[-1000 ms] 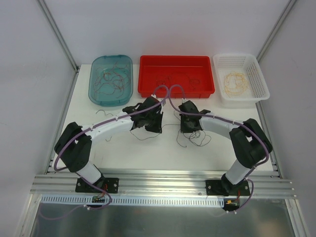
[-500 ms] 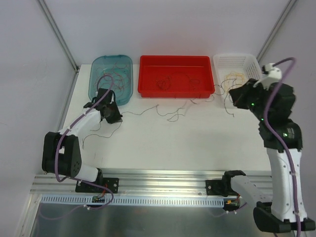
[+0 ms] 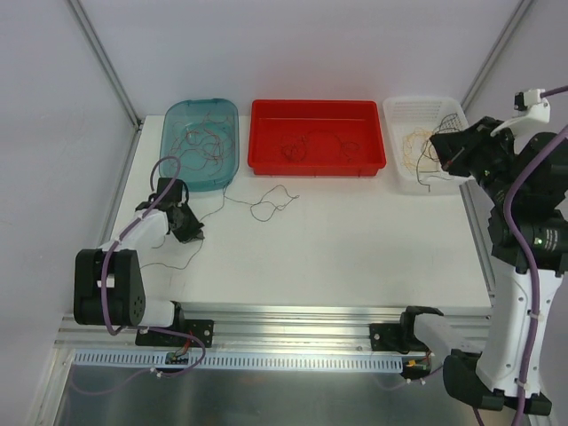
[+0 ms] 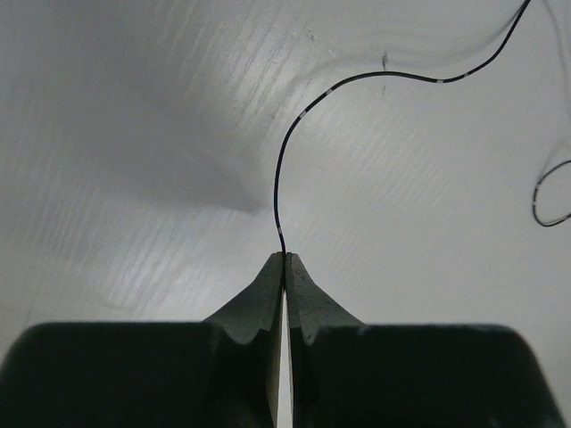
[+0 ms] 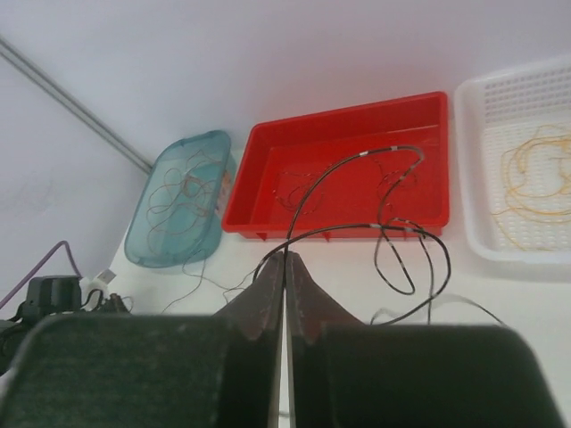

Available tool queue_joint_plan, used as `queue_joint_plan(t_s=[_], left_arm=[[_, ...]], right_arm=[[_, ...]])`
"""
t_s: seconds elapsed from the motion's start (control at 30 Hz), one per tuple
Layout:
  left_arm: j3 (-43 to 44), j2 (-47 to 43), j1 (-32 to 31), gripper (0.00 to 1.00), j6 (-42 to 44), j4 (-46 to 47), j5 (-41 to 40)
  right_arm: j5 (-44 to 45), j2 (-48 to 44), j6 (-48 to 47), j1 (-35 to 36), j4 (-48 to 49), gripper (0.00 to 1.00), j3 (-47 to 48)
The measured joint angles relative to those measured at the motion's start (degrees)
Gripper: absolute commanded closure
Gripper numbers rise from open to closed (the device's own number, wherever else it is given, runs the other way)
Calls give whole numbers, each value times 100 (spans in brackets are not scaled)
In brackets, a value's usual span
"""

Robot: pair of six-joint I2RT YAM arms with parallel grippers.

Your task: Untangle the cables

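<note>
Thin dark cable (image 4: pixel 277 192) clamped in closed left tool (image 4: pixel 284 259), trailing ahead over counter (image 4: pixel 134 134). A second dark cable (image 5: pixel 357 226) clamped in closed right tool (image 5: pixel 285 257), looping ahead. Possible slip from tips, or snagged loops, if pulled hard.

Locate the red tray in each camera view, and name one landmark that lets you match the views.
Top view: red tray at the back of the table, in the middle.
Left wrist view: not in it.
Right wrist view: red tray in the upper middle of the picture.
Shared landmark: the teal tub, just left of the tray in both of those views.
</note>
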Motion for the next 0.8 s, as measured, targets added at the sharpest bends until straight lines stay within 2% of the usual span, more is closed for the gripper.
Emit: queue_joint_plan(t_s=[0.17, 0.3, 0.43, 0.6, 0.8], left_arm=[[0, -175, -46, 100, 17, 7, 225], [0, -398, -387, 100, 116, 13, 448], [0, -564, -1029, 100, 146, 37, 614], [103, -509, -2210, 100, 155, 4, 776], [861, -214, -3106, 100, 160, -24, 804]], right_arm=[[-737, 579, 227, -9, 166, 99, 81], [-1062, 1038, 343, 55, 494, 99, -90], [-1169, 1637, 374, 280, 911, 99, -107], [-1141, 2496, 378, 568, 1517, 99, -66], [-1032, 3744, 378, 839, 2063, 99, 457]])
